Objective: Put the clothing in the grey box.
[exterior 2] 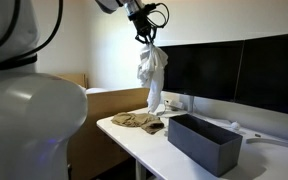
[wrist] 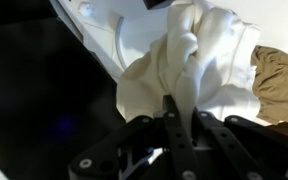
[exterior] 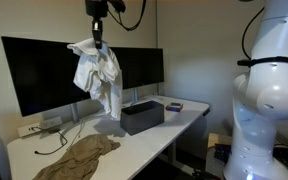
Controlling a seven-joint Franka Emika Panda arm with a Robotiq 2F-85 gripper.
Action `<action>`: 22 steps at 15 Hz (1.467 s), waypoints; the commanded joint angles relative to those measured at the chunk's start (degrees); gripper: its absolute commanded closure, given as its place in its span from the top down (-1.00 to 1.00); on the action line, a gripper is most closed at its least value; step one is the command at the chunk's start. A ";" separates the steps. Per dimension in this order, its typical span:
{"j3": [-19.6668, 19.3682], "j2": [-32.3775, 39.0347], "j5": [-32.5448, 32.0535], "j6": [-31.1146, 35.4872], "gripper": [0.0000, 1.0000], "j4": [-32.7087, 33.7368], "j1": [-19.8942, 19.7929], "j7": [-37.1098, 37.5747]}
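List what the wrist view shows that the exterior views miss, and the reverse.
Wrist view only: the gripper seen close up, shut on folds of the white garment. Exterior views only: the grey box and the robot's white body. Both: the white garment hanging from the gripper, and the tan garment lying below.
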 commanded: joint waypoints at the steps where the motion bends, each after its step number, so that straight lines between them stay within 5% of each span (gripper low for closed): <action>1: -1.12 -4.21 -2.86 -1.41 -0.82 1.98 -2.59 -1.28; 10: -7.34 -8.10 -2.90 0.41 -0.83 1.66 -8.19 -0.71; 22: -16.16 -10.26 -4.17 13.44 -0.85 -13.93 -13.37 -3.60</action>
